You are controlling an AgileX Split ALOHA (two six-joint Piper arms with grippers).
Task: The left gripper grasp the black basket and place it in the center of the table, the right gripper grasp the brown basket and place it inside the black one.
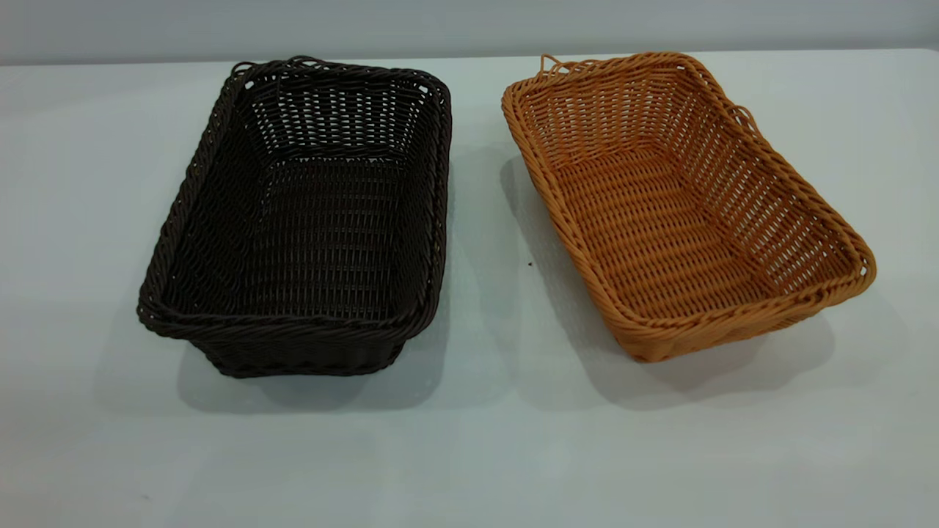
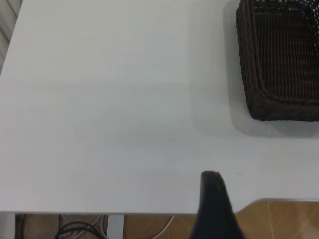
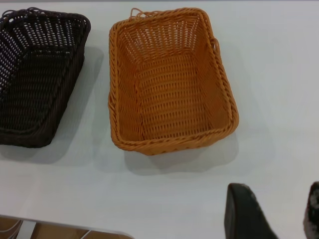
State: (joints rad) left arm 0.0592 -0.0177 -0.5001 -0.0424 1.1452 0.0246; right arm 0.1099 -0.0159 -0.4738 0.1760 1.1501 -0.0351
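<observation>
The very dark brown-black rectangular woven wicker basket [image 1: 301, 220] and the orange-tan rectangular woven wicker basket [image 1: 682, 198] stand side by side, apart, on the plain white-grey tabletop [image 1: 469, 455]. The right gripper [image 3: 271, 211] hovers near the tabletop's edge, fingers [image 3: 244, 214] partly open. The left gripper [image 2: 214, 206] is open.

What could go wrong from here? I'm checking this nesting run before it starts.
The black basket and brown basket sit close together, so shifting the black one might nudge the brown. The brown basket's loose rim strands could snag the right gripper fingers. Same-sized baskets may jam rather than nest fully.
</observation>
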